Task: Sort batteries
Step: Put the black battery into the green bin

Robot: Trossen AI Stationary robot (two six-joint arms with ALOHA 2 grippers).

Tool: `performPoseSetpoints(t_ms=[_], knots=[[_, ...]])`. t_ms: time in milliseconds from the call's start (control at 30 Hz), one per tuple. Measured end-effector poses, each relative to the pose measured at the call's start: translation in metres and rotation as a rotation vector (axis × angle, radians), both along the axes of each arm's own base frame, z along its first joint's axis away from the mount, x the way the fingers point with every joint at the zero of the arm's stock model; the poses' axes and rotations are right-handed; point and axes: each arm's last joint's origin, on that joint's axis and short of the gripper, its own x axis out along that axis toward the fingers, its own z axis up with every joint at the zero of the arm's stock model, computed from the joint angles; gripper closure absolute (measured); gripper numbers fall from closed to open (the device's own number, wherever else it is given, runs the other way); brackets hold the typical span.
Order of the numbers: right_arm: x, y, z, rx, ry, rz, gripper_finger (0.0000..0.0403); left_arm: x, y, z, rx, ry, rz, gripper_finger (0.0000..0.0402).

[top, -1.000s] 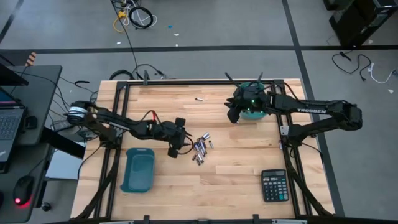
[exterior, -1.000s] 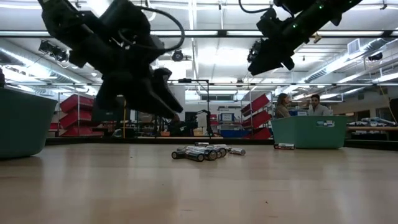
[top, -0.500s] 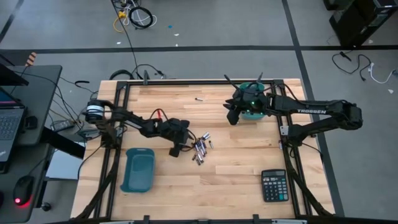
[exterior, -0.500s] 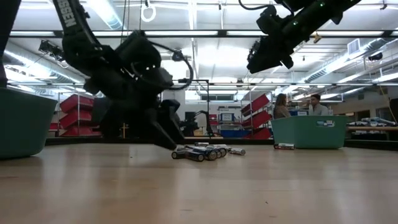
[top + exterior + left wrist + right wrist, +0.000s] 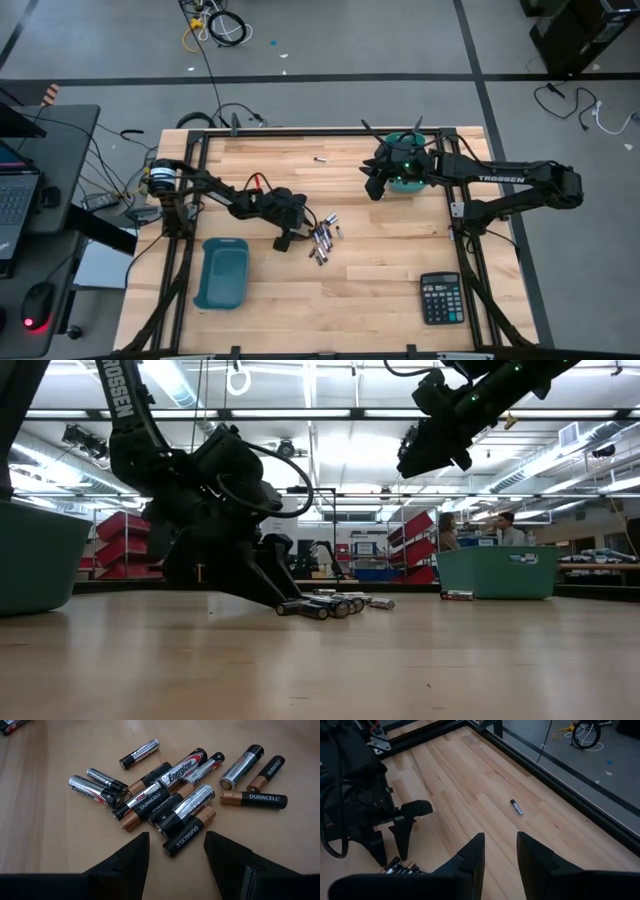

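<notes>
**Wooden bench, battery pile under the left gripper**

A pale wooden table (image 5: 330, 290) in a dark metal frame stands on a grey workshop floor; behind it the low view shows red racks and two people far off.

The batteries (image 5: 175, 795) lie in a loose heap near the middle of the table (image 5: 322, 240), silver and black cells and some copper-tipped ones, several touching or overlapping. One stray battery (image 5: 516, 807) lies well apart toward the table's far edge (image 5: 320, 159).

The left gripper (image 5: 175, 851) is down at the table surface on the heap's left side, fingers spread wide with nothing between them; a black and copper cell lies just ahead of the gap. In the low view its fingertips (image 5: 275, 598) reach the nearest cells.

The right gripper (image 5: 497, 847) hangs high near a teal bin (image 5: 405, 180) at the far right, fingers partly apart and empty.

A second teal bin (image 5: 222, 272) sits near the left front, and a black calculator (image 5: 441, 298) at the right front.
</notes>
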Motion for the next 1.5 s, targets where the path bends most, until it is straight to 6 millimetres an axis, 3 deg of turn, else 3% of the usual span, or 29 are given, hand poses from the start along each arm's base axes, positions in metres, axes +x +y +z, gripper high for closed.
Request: performPoseSetpoints(t_ms=[500, 1167, 1500], knots=[[0.0, 0.0, 0.0, 0.0, 0.0, 0.0, 0.0304, -0.0022, 0.0012, -0.0026, -0.019, 0.032, -0.004, 0.0271], [0.001, 0.0033, 0.0, 0.014, -0.008, 0.004, 0.0304, -0.0046, 0.0013, -0.0055, -0.056, 0.085, 0.044, 0.0316], [0.0017, 0.006, 0.0, 0.015, -0.007, 0.015, 0.0304, -0.005, 0.0016, -0.0058, -0.052, 0.087, 0.048, 0.037]])
